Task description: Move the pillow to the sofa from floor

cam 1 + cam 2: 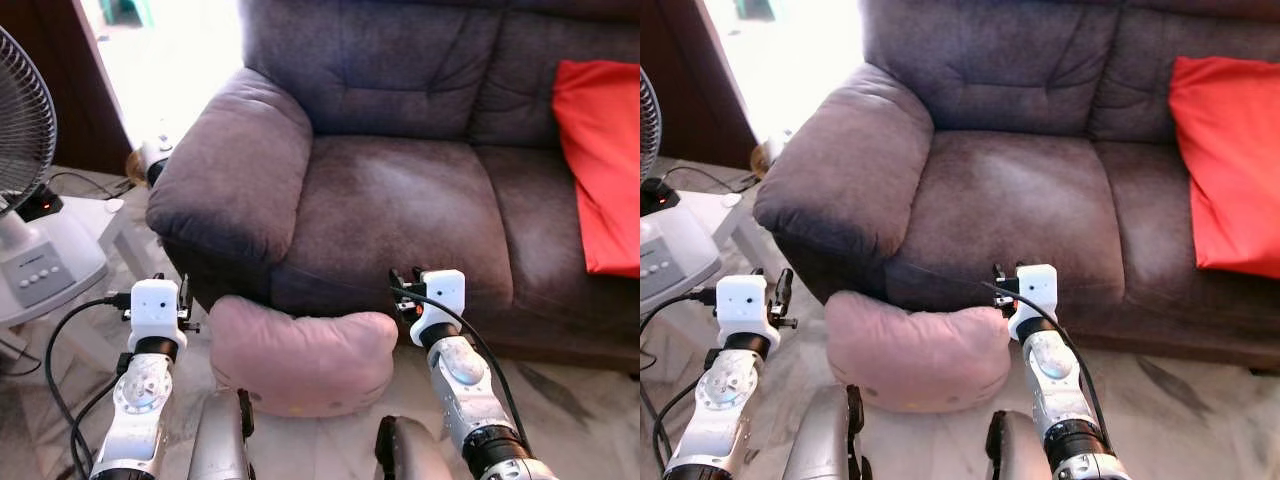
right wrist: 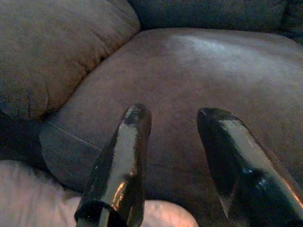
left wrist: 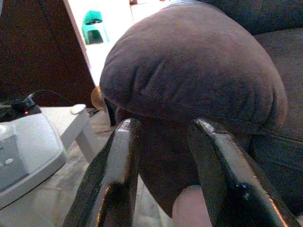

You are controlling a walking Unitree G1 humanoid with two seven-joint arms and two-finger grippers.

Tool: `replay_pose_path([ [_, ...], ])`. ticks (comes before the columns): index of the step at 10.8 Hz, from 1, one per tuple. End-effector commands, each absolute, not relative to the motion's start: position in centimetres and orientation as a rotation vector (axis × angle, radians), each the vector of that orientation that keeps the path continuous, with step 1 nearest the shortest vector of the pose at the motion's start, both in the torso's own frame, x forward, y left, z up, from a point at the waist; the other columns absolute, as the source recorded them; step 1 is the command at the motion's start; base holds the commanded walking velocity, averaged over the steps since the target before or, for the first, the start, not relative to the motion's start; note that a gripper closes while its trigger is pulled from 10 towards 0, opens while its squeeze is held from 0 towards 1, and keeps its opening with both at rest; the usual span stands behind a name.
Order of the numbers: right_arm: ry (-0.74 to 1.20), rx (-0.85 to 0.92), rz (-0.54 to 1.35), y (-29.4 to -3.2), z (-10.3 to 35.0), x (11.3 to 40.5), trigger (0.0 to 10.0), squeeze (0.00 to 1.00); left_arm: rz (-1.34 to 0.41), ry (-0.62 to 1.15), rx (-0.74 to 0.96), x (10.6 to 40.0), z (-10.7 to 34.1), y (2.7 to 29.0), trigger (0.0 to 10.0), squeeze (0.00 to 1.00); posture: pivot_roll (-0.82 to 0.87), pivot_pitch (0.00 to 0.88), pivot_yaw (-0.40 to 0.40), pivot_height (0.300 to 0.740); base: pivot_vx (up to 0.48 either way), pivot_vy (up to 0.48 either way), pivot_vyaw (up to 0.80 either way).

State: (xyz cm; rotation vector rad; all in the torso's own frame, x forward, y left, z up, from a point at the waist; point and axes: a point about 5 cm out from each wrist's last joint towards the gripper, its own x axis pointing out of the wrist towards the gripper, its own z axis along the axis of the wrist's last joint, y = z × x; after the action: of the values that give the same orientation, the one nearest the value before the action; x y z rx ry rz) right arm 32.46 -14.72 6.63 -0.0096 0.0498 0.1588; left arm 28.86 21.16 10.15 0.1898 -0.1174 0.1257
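Note:
A pink cat-face pillow [image 1: 300, 360] sits low against the front of the dark grey-purple sofa [image 1: 400, 200], below the seat edge. It lies between my two arms. My left gripper [image 3: 163, 127] is open beside the pillow's left end and points at the sofa's padded armrest [image 1: 235, 160]. On the pillow's right, my right gripper [image 2: 173, 113] is open at its upper corner, aimed over the seat cushion. Neither holds anything between its fingers. A bit of the pillow [image 2: 28, 198] shows under the right fingers.
A red cushion [image 1: 600, 160] lies on the right of the sofa seat. A standing fan [image 1: 25, 130] with its white base and cables is on the left, on a small white table [image 1: 125, 230]. Marble floor [image 1: 580, 420] spreads to the right.

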Motion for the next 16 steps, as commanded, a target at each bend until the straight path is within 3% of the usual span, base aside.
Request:
replay_pose_path([
  [1, 0.062, -0.009, 0.172, -14.7, 6.6, 32.5, 10.0, 0.0, 0.114, -0.106, 0.173, 29.0, 10.1, 21.0, 10.0, 0.0, 0.1, 0.124, -0.048, 0.542, 0.0, 0.0, 0.0],
  [4, 0.114, -0.032, 0.182, -14.4, 6.1, 32.5, 10.0, 0.0, 0.116, -0.099, 0.169, 29.0, 10.1, 21.1, 10.0, 0.0, 0.1, 0.133, -0.05, 0.537, 0.0, 0.0, 0.0],
  [9, 0.095, -0.008, 0.197, -14.3, 6.4, 32.6, 10.0, 0.0, 0.11, -0.096, 0.159, 29.1, 10.1, 20.8, 10.0, 0.0, 0.1, 0.14, -0.053, 0.472, 0.0, 0.0, 0.0],
  [14, 0.218, 0.005, 0.252, -13.9, 5.5, 33.0, 10.0, 0.0, 0.1, -0.081, 0.145, 29.5, 10.2, 20.6, 10.0, 0.0, 0.1, 0.137, -0.057, 0.472, 0.0, 0.0, 0.0],
  [16, 0.183, 0.021, 0.254, -13.9, 6.1, 33.2, 10.0, 0.0, 0.088, -0.081, 0.135, 29.6, 10.3, 20.5, 10.0, 0.0, 0.1, 0.127, -0.055, 0.472, 0.0, 0.0, 0.0],
])
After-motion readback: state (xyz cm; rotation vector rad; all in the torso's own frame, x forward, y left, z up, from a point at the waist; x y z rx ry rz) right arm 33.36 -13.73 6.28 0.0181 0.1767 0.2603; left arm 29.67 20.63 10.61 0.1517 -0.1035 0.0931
